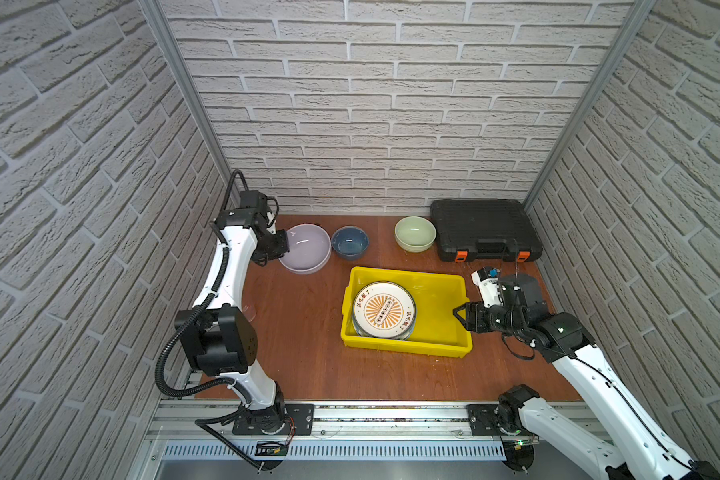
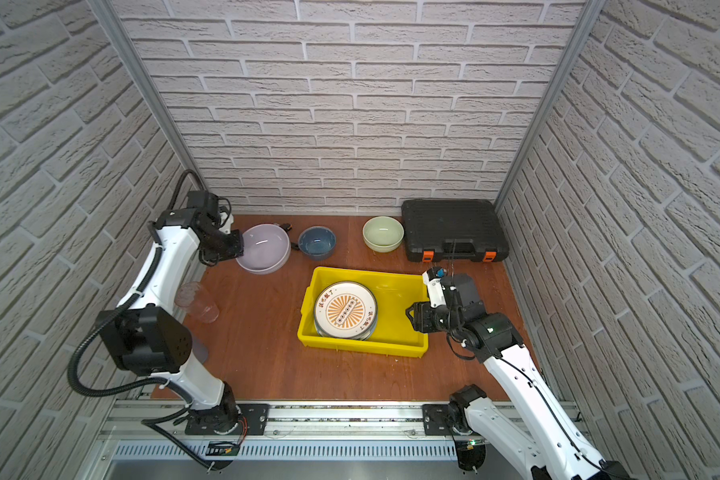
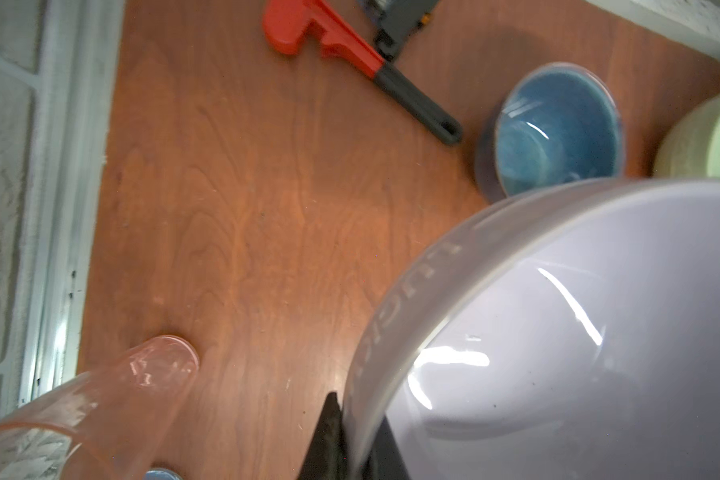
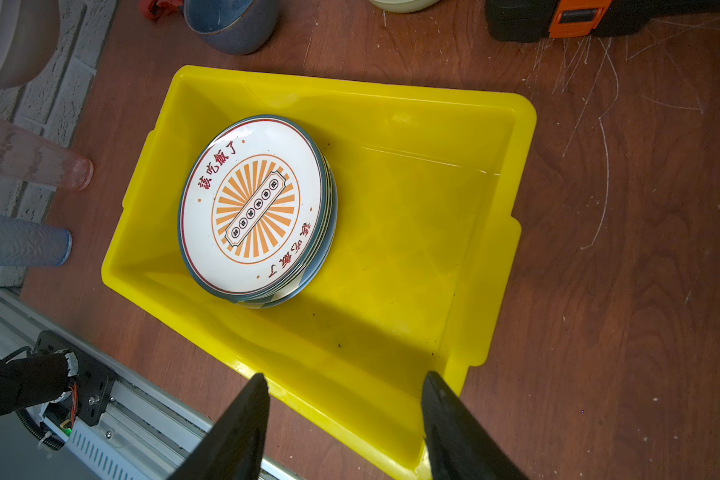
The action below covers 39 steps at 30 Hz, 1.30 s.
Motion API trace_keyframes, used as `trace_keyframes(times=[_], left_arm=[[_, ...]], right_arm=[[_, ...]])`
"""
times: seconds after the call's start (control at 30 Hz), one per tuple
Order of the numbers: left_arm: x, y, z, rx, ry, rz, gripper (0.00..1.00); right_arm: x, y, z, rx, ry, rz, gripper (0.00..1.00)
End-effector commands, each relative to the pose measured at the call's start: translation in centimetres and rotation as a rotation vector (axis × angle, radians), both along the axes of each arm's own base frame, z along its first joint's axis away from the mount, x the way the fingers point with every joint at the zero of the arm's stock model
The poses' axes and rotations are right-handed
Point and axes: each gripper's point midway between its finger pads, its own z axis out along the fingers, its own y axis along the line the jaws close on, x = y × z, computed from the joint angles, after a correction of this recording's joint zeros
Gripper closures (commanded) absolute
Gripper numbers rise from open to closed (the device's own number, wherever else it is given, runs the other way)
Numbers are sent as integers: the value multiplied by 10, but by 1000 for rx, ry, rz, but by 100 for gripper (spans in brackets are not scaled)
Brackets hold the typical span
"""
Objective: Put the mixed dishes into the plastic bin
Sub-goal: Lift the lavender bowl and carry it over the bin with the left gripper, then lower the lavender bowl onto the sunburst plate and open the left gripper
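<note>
Left end effector (image 3: 356, 432) pinches the lilac bowl (image 1: 306, 249) by its rim, likely to carry it; the bowl is past the far corner of the yellow bin (image 1: 408, 274). Right end effector (image 4: 346, 376) hangs empty, jaws apart, over that bin's rim.

White left arm (image 1: 221, 286) with black joints (image 1: 225, 338) and a ribbed black cable (image 1: 161, 365). White right arm (image 1: 595, 382), black joints too, tiny green light (image 1: 561, 330). Black pointy right claw (image 4: 346, 376).

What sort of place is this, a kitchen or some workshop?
Probably a robot test booth, not a kitchen: brick-pattern panels in metal framing enclose a wooden table, two arms are bolted to a rail at its edge, with bowls and a yellow bin on it.
</note>
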Motion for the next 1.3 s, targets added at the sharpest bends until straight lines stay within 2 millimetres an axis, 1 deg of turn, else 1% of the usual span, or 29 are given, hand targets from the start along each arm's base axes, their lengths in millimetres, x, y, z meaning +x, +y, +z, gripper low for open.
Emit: trace_keyframes(times=[0.0,0.03,0.23,0.4,0.57,0.73,0.83,1.0,1.27], left_arm=[[-17,-49,40,-64,-88,-144,100],[-21,-60,44,-61,-90,-176,100],[-47,-120,46,-17,-85,-344,100],[-63,-157,43,-41,-76,-429,100],[-71,-189,29,-9,-62,-494,100],[-77,-219,2,23,-24,-545,100],[-78,-232,-11,22,-12,-558,100],[-72,-241,-30,13,4,-554,100],[-66,-237,-66,67,45,-534,100]], right_arm=[[4,-2,7,-11,-32,-1,35],[4,-2,7,-15,-31,-1,35],[4,-3,7,-25,-27,0,35],[3,-4,6,-30,-27,-2,35],[3,-4,6,-27,-28,-2,35],[3,-4,8,-26,-31,-2,34],[3,-5,10,-30,-35,-1,34],[3,-4,10,-30,-34,-2,34],[6,-3,10,-24,-33,-1,35]])
